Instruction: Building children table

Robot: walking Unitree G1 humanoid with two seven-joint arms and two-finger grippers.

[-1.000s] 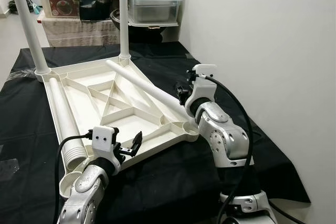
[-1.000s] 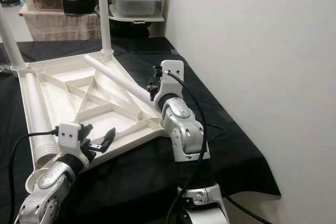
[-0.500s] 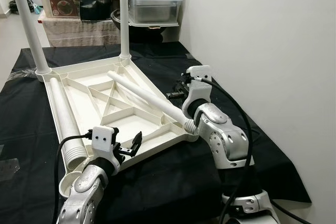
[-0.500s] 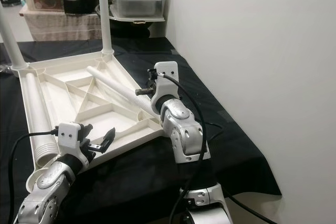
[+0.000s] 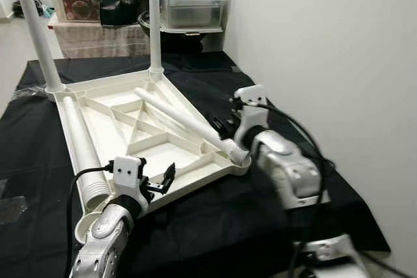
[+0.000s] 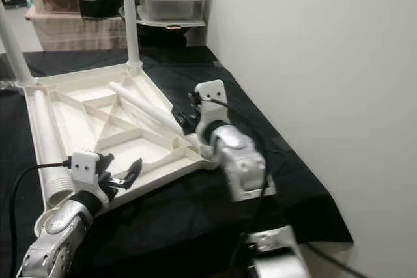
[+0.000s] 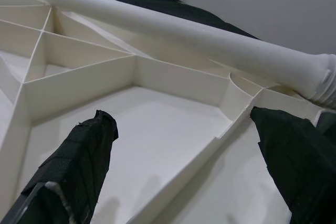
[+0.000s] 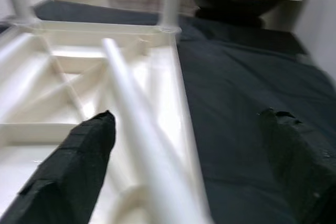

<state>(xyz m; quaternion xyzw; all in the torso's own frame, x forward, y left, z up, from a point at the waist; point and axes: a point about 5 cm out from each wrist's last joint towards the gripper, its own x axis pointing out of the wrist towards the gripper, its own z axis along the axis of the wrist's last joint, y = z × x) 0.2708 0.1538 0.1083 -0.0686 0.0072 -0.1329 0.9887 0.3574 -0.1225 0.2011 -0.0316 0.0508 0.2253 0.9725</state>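
Right gripper [image 5: 221, 125] (fingers spread) hovers beside loose table leg [image 5: 186, 121] on tabletop [image 5: 98, 112].

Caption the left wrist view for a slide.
Left gripper open over the upturned white tabletop, a loose table leg lying across its ribs.

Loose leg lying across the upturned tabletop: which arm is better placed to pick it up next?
Probably right. The right end effector is open, right beside the loose leg near its threaded end. The left end effector, also open, sits at the tabletop's near edge, farther from it.
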